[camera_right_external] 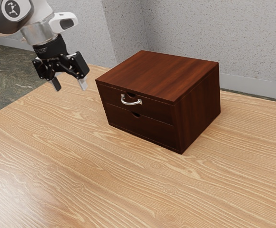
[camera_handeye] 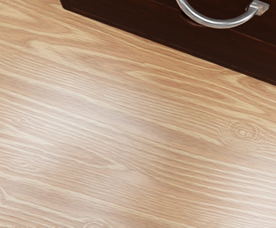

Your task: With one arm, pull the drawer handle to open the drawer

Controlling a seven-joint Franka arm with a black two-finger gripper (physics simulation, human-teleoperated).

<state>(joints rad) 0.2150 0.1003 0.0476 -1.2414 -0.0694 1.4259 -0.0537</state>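
Observation:
A dark brown wooden cabinet [camera_right_external: 166, 76] with two drawers stands on the table. The upper drawer [camera_right_external: 150, 105] carries a curved silver handle [camera_right_external: 131, 100] and sits flush with the cabinet front. My black gripper [camera_right_external: 70, 86] hangs open in the air, well off toward the exterior view's left of the handle and slightly above it, fingers pointing down at the table. In the wrist view the silver handle [camera_handeye: 219, 19] curves across the dark cabinet front [camera_handeye: 142, 23], with bare table below it.
The light wooden table [camera_right_external: 104, 180] spreads wide in front of the cabinet. A grey wall [camera_right_external: 223, 28] rises behind, and dark floor [camera_right_external: 4, 71] lies past the table's far left edge.

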